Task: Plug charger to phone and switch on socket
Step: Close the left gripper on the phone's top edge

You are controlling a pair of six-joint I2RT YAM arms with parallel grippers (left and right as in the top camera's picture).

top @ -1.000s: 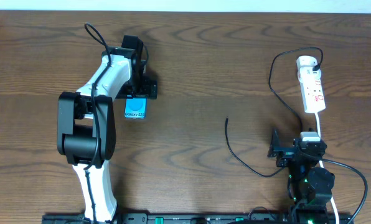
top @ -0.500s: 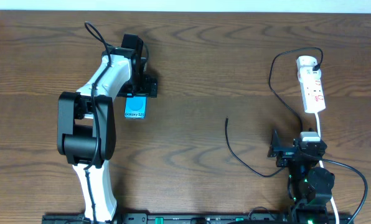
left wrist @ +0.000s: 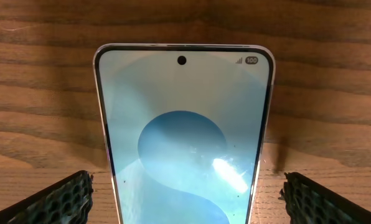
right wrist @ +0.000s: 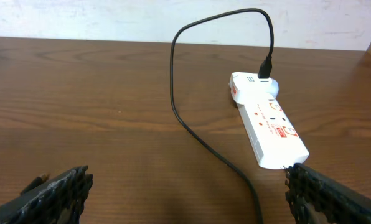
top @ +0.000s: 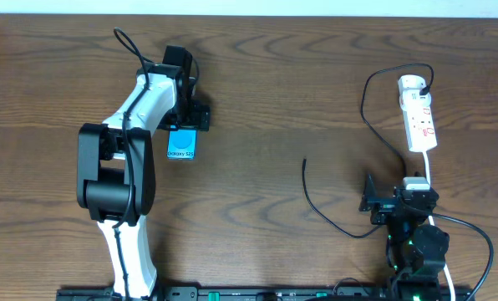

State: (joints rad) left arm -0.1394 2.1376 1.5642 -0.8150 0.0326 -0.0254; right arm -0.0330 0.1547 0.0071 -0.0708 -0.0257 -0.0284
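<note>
While we look down from overhead, the left gripper [top: 185,125] hangs released over the far end of the small teal-screened smartphone [top: 180,150], which lies flat on the brown wooden bench [top: 266,84]. The right gripper [top: 398,197], also spread, sits near the white power strip [top: 418,117]. The thin black charger cable [top: 316,209] lies loose on the bench, its tip free. From the left wrist we see padded fingers [left wrist: 55,199] flanking the smartphone, not touching it. From the right wrist we see fingers [right wrist: 55,193] wide apart, holding nothing.

On my feeds I see a dark brown wood-grain tabletop [top: 274,84], with a pale wall [right wrist: 111,15] behind its far edge.
</note>
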